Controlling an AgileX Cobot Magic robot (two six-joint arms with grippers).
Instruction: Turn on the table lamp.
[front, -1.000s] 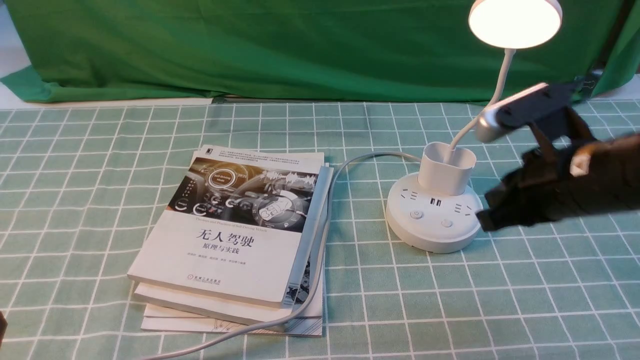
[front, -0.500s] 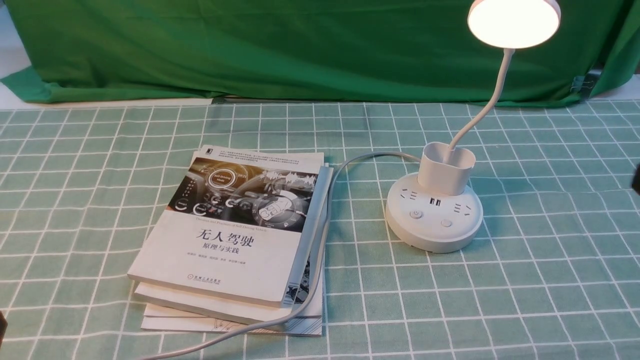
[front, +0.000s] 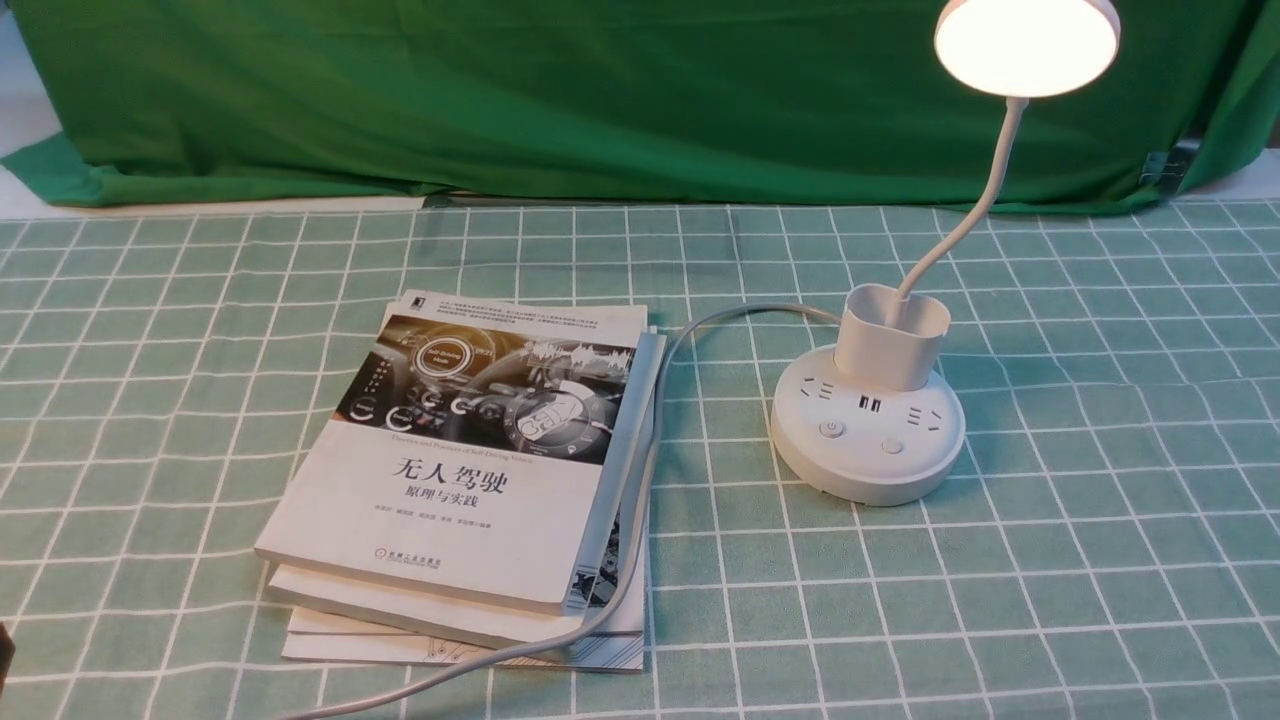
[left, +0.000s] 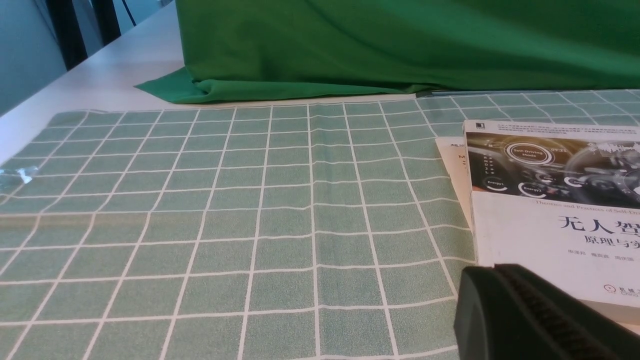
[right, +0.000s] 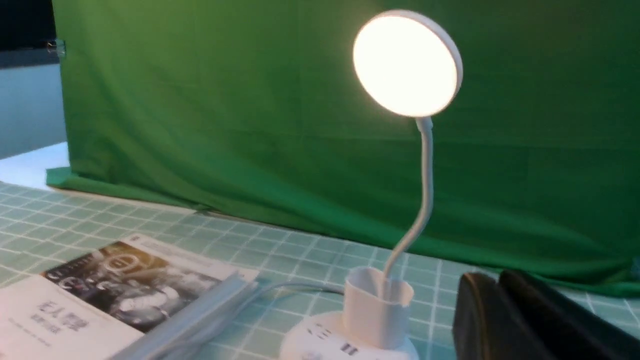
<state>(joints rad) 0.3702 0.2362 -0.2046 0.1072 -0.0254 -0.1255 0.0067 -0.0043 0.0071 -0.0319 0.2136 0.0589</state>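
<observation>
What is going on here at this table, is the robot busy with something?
The table lamp is lit, and nothing touches it. The right gripper sits apart from it, with nothing seen in it; the left gripper is near the stack of books. The task looks done.

Only the tips are visible, one per wrist cam.

Left gripper (left: 497, 274): matte black, blunt rounded end, smooth outer shell. A strip of fine crosswise ribs runs down its length – looks like grip-pad texture.

Right gripper (right: 500, 281): same black finish, blurred. Reads as two flat slabs side by side with a thin dark seam between them. One slab has a rounded end and a faint brownish sheen along its edge – the other is plain and darker.
</observation>
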